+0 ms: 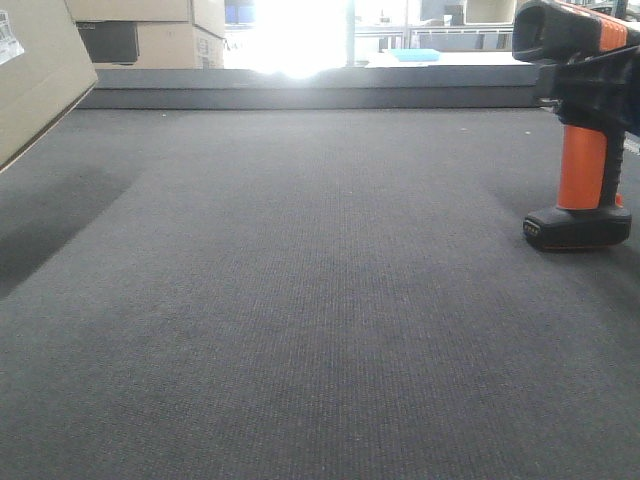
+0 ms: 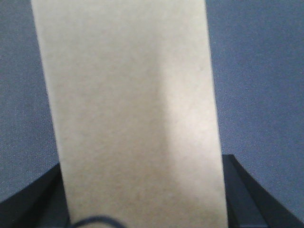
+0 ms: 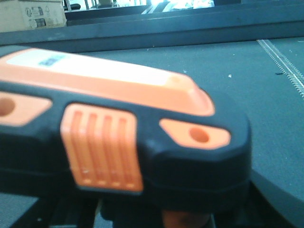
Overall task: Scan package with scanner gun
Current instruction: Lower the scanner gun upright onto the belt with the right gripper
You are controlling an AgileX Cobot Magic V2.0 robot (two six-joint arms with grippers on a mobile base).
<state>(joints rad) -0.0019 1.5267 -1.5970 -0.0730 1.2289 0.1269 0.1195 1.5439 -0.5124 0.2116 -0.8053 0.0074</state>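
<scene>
Two grasps: my left gripper [image 2: 142, 204] clamps the plain tan package [image 2: 128, 95]; right gripper [image 1: 597, 95] grips the black-headed, orange-handled scanner [image 1: 582, 165].

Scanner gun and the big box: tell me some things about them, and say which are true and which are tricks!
1. The scanner gun has an orange handle. True.
2. The package lies flat in the middle of the table. False: it is tilted, at the left edge of the front view.
3. The scanner gun is upright, with its handle pointing down. True.
4. The package is blue. False: it is tan cardboard.
5. A white label shows on the package. True.
</scene>
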